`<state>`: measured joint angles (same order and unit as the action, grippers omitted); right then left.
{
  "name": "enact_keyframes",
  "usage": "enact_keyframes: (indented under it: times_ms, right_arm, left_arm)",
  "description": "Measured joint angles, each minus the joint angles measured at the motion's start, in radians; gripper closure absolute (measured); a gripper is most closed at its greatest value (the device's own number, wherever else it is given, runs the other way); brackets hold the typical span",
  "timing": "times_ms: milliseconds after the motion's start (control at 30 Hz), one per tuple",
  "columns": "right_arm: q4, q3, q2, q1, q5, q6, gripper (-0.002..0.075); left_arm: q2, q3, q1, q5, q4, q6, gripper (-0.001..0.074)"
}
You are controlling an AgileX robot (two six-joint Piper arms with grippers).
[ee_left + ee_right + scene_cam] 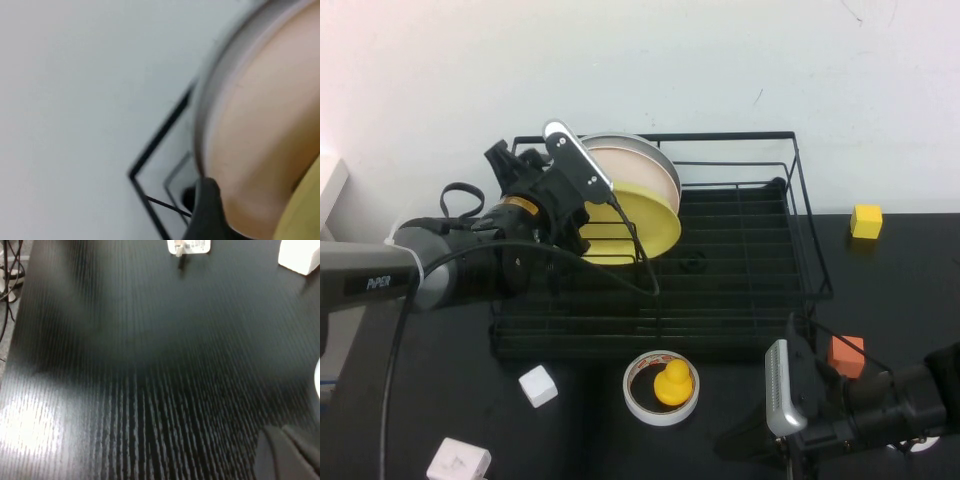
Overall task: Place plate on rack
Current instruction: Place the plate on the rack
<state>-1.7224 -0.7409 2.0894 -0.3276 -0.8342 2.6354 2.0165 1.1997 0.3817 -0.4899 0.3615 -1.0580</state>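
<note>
While the left gripper sits at the left end of the rack, right at the yellow plate, its fingers are apart, not pinching the rim. That plate stands on edge in the rack, leaning against a pale pink plate behind it. Down at the table's near right corner, the right gripper rests pressed together, holding nothing.
</note>
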Motion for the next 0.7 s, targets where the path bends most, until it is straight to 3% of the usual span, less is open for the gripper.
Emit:
enact_keyframes:
  times_ms: [233, 533, 700]
  right_arm:
    - [0.0, 0.0, 0.0, 0.0, 0.0, 0.0, 0.0726]
    - [-0.002, 0.0, 0.0, 0.0, 0.0, 0.0, 0.0726]
    - [-0.002, 0.0, 0.0, 0.0, 0.0, 0.0, 0.0726]
  left_arm:
    - [0.0, 0.002, 0.045, -0.195, 0.085, -0.062, 0.0273]
    - [0.0, 0.002, 0.057, -0.187, 0.157, -0.088, 0.0272]
    - [0.0, 0.002, 0.057, -0.118, 0.076, -0.085, 0.0272]
